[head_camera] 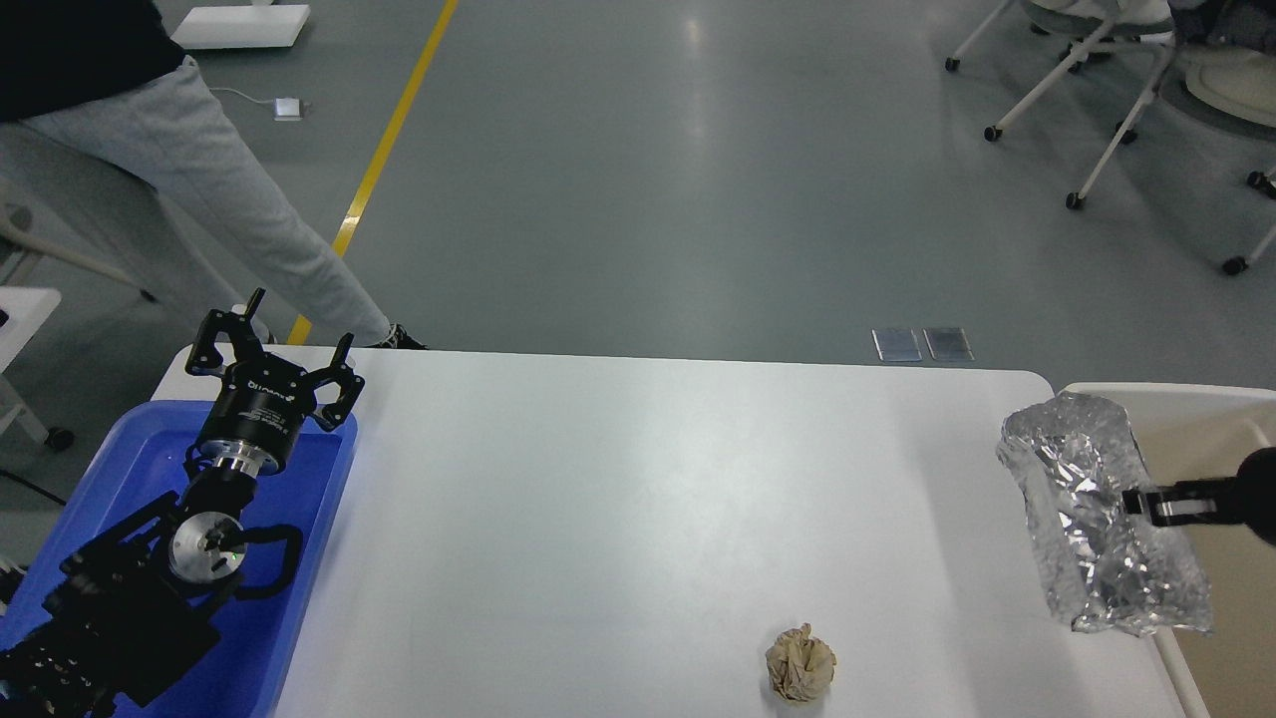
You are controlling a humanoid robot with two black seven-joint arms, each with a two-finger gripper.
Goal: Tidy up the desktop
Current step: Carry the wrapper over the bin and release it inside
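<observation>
The white desktop (618, 519) fills the middle of the head view. A crumpled brown paper ball (799, 663) lies on it near the front edge. My right gripper (1136, 502) comes in from the right and is shut on a crinkled silver foil bag (1092, 509), holding it lifted over the desktop's right edge beside the beige-white bin (1186, 394). My left gripper (269, 344) is open and empty, raised above the far end of the blue plastic tray (299, 598) at the left.
A person in grey trousers (189, 170) stands behind the desktop's far left corner. Wheeled chairs (1107, 90) stand on the grey floor at the far right. A yellow floor line (384, 150) runs behind the desk.
</observation>
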